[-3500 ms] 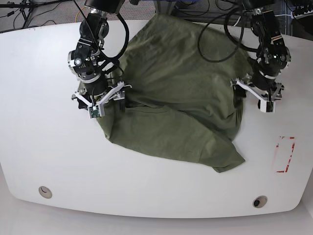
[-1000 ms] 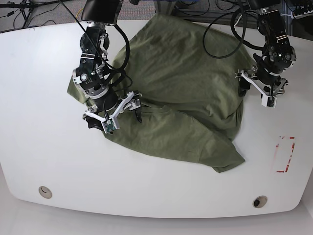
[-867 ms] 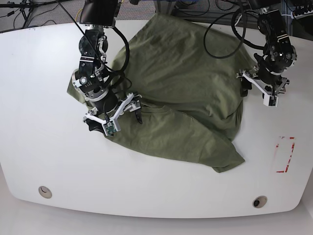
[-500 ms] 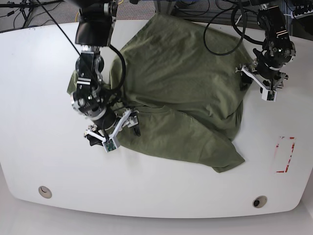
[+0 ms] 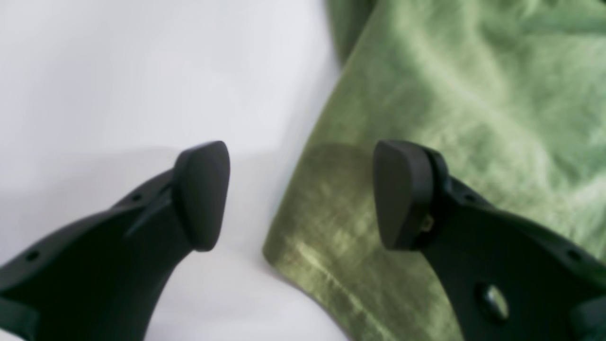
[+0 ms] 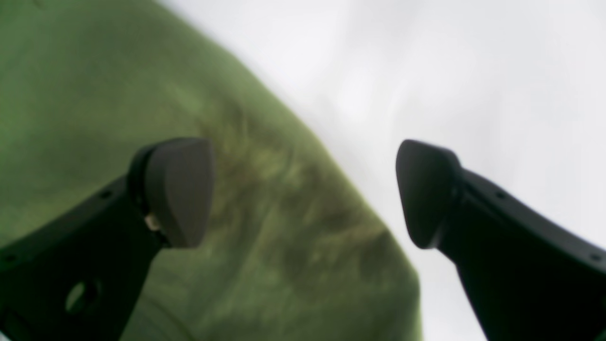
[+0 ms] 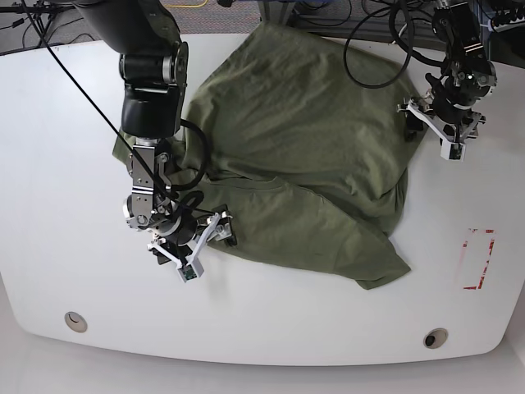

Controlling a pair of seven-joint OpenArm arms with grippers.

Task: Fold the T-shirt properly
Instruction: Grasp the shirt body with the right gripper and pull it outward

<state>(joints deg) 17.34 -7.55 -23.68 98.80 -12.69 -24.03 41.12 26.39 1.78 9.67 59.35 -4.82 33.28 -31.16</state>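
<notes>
Olive T-shirt (image 7: 303, 123) between the wide-apart tips of both pincers, left (image 5: 303, 199) and right (image 6: 303, 194), its near-left edge partly hidden, contact seemingly unclear.

Base view: free passage over T-shirt (image 7: 303, 139) between right arm (image 7: 154, 115) and left arm (image 7: 459, 78); both arms block their own sides. Cable loop (image 7: 371, 87) juts into the gap's far end. Bare table (image 7: 246, 328) strip along near edge, passable. Wrist views: open gap between each gripper's fingers.
</notes>
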